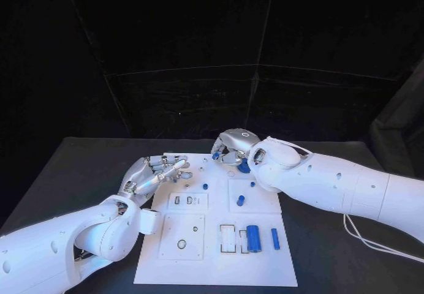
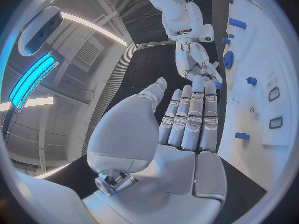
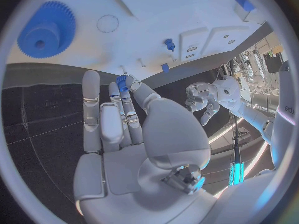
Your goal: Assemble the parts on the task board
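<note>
A: How much of the assembly can be judged done on the black worktop point(image 1: 97, 159)?

B: Little, it seems. The flat white task board point(image 1: 265, 269) is laid in the middle of the worktop, and most of the blue parts are seen lying loose on it or standing singly. A large blue toothed gear point(image 3: 46, 29) is seen lying flat near the board's far edge.

A: And the smaller pieces?

B: A blue cylinder point(image 1: 253, 237) and a slim blue bar point(image 1: 275, 238) are laid side by side toward the board's near right corner, judged not yet seated. A short blue peg point(image 1: 240, 199) is found mid-board.

A: What is held?

B: A small blue piece point(image 3: 122, 82) is pinched at the fingers of the silver right hand point(image 1: 231, 147), over the board's far edge. The silver left hand point(image 1: 159, 173) is held released, fingers straight and apart, at the far left corner, nothing grasped.
</note>
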Available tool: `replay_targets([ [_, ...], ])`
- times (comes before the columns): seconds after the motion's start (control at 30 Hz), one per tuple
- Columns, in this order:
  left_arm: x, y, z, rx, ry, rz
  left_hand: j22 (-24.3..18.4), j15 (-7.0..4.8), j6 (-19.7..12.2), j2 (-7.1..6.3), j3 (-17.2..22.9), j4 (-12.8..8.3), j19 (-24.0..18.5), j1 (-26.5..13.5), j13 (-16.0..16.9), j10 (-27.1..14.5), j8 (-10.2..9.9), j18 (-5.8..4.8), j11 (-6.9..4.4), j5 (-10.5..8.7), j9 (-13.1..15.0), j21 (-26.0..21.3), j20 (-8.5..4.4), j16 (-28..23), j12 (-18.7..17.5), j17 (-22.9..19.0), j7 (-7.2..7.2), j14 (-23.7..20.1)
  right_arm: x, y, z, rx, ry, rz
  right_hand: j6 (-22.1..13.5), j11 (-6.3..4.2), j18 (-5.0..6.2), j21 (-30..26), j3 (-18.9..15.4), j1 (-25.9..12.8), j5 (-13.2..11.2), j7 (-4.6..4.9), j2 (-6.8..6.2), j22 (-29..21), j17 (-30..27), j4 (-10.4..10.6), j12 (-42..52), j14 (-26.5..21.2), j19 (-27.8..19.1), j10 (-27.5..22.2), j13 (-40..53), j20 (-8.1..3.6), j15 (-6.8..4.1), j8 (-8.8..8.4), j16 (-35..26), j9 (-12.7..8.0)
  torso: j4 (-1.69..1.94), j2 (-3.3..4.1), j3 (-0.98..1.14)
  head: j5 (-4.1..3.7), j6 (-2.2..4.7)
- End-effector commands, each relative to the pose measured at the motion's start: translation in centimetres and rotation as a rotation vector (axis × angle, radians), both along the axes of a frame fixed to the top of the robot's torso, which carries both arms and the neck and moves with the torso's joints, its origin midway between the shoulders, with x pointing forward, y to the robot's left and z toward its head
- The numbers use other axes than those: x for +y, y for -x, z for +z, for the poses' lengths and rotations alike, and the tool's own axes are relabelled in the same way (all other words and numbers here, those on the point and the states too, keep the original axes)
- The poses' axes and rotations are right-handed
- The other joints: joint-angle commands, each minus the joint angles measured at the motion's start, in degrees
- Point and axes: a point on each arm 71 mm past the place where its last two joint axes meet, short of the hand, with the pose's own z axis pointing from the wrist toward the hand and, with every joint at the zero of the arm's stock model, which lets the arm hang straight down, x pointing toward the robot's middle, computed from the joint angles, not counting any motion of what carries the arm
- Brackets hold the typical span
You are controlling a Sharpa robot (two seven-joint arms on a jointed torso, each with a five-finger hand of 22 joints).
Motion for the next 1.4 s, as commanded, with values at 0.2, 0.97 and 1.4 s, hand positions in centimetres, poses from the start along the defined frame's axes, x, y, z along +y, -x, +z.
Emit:
replay_targets([
  [0.2, -0.2, -0.1, 0.2, -0.005, 0.001, -0.017, -0.2, 0.25, -0.3, 0.14, -0.1, -0.6, 0.0, -0.6, 0.0, -0.3, -0.8, 0.78, 0.54, -0.10, -0.1, -0.6, 0.53, -0.7, -0.8, 0.2, 0.41, -0.2, 1.3, -1.0, -0.1, 0.007, -0.010, -0.018, -0.4, 0.08, 0.78, 0.5, 1.0, -0.8, -0.4, 0.30, -0.31, 0.1, -0.4, 0.3, -0.3, 1.1, -0.5, -0.6, -0.1, 0.10, 0.20, -0.07, 0.1, 0.1, 0.02, 0.27, -0.04, 0.21, -0.01],
  [0.97, -0.4, -0.2, 0.4, -0.003, 0.001, -0.024, -0.5, 0.44, -1.0, 0.26, -0.4, -1.0, 0.0, -0.7, -0.1, -1.0, -1.4, 0.77, 0.85, -0.09, -0.1, -0.8, 0.67, -1.1, -1.2, 0.5, 0.77, -0.2, 3.3, -2.2, -1.0, 0.055, 0.069, -0.010, -1.2, 0.28, 0.78, 0.7, 2.4, -1.6, -0.9, 0.39, -1.28, 0.2, -0.6, 0.8, -0.3, 1.0, -0.8, -1.4, -0.1, 0.28, 0.37, -0.14, 0.0, 0.0, 0.05, 0.61, -0.08, 0.93, -0.41],
  [1.4, -0.1, -0.4, 0.6, -0.006, -0.006, -0.013, -0.5, 0.45, -1.1, 0.43, -0.4, -1.1, 0.0, -0.5, -0.1, -1.1, -1.4, 0.78, 0.86, -0.08, -0.1, -0.9, 0.69, -1.1, -1.2, 0.5, 0.76, -0.2, 3.9, -2.0, -1.1, 0.067, 0.079, 0.015, -1.2, 0.28, 0.78, 0.7, 2.5, -1.7, -1.0, 0.39, -1.38, 0.2, -0.6, 0.9, -0.3, 1.0, -0.9, -1.4, -0.1, 0.30, 0.39, -0.14, 0.0, 0.0, 0.14, 0.71, -0.05, 1.06, -0.79],
])
